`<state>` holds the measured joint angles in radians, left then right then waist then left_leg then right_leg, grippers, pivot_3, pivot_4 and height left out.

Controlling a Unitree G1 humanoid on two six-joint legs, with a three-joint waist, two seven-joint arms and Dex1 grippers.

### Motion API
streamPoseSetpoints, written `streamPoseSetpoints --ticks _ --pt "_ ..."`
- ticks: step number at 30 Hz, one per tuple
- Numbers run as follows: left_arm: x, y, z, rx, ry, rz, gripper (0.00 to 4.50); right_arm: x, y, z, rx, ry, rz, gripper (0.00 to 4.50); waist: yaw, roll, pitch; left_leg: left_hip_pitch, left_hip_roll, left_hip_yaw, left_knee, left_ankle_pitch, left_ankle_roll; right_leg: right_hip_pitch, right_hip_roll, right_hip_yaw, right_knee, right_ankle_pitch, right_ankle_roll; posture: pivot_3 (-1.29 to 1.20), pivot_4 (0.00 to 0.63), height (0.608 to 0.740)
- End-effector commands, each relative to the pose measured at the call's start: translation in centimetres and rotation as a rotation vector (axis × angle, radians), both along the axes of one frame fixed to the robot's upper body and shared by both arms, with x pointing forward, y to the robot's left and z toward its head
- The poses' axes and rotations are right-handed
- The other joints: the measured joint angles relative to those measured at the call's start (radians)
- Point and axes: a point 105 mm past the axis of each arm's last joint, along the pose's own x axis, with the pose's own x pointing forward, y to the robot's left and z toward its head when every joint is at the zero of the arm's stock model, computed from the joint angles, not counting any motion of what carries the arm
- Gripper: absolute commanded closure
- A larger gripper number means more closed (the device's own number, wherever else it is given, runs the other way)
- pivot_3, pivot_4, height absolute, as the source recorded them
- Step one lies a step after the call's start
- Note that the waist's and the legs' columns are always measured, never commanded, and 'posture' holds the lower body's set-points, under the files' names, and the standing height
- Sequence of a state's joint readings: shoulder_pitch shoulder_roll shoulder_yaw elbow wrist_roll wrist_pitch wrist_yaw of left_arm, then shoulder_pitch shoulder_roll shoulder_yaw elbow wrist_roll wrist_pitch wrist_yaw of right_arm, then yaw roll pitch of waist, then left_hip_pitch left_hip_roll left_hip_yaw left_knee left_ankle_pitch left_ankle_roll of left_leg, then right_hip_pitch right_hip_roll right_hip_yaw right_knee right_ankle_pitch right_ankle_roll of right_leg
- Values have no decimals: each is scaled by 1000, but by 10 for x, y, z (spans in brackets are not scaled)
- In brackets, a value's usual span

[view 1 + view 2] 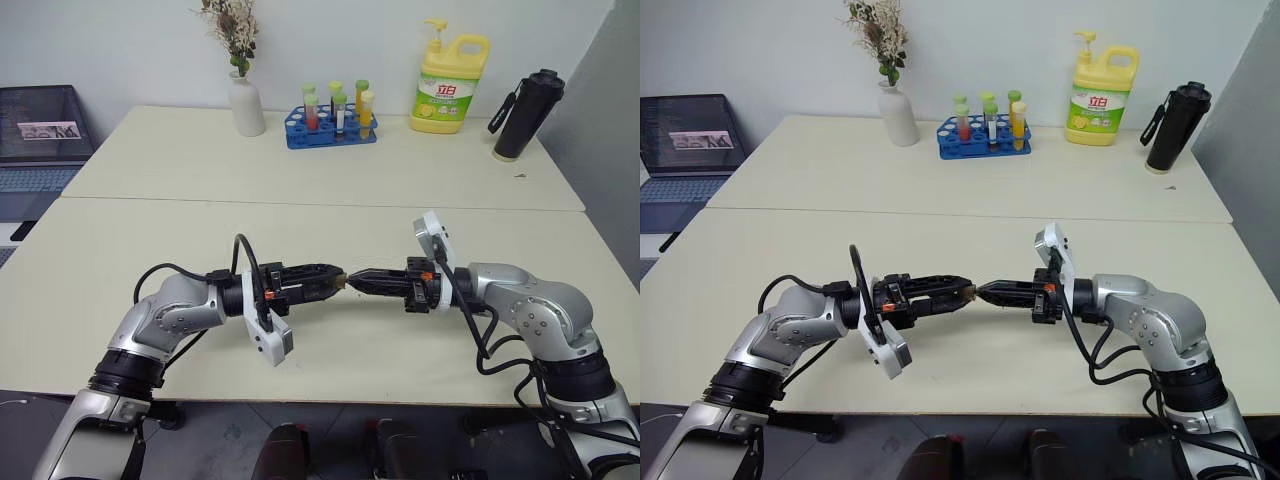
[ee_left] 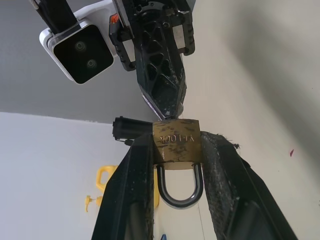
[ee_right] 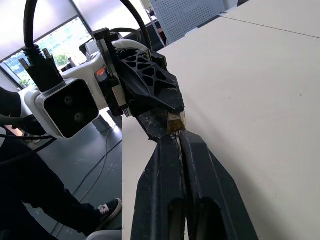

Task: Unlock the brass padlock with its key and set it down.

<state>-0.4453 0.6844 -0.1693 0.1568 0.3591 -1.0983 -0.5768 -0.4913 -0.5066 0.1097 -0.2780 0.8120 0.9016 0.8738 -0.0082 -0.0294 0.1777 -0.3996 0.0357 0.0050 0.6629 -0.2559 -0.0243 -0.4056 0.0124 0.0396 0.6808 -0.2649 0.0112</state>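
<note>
- The brass padlock (image 2: 176, 141) sits pinched between the two fingers (image 2: 131, 190) of the left gripper (image 1: 338, 282), its silvery shackle (image 2: 180, 192) pointing back toward the wrist.
- The right gripper (image 1: 353, 281) has its fingers pressed together, tips meeting the padlock's free end.
- The key cannot be made out: if it is there, the closed right fingertips (image 3: 176, 145) hide it.
- From the head views the padlock is just a yellowish speck between the gripper tips.
- Both arms reach inward and level, grippers tip to tip above the counter (image 1: 330, 165).
</note>
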Motion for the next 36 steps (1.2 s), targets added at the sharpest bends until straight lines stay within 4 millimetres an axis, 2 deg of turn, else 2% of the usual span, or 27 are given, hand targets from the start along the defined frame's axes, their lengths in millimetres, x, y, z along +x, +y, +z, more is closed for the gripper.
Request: streamPoseSetpoints --ticks 1,8,16,36 --pt "-1 -3 12 -22 -46 -15 3541 -9 6 11 22 -29 72 4500 0 0 0 0 0 0 0 0 0 0 0 0 0 0 0 0 150 740" --pt "0 -1 12 -18 -61 -13 3541 -9 3 11 -22 82 127 4500 0 0 0 0 0 0 0 0 0 0 0 0 0 0 0 0 150 740" --pt "-1 -2 10 -1 -101 -20 3541 -5 5 16 -19 336 152 4500 0 0 0 0 2 1 0 0 0 0 -1 0 0 1 -2 0 150 740" --pt "1 -1 11 -7 -130 -8 3541 -4 8 24 3 408 133 4500 -3 0 0 -1 3 1 0 0 0 -1 0 0 0 1 -2 0 150 740"
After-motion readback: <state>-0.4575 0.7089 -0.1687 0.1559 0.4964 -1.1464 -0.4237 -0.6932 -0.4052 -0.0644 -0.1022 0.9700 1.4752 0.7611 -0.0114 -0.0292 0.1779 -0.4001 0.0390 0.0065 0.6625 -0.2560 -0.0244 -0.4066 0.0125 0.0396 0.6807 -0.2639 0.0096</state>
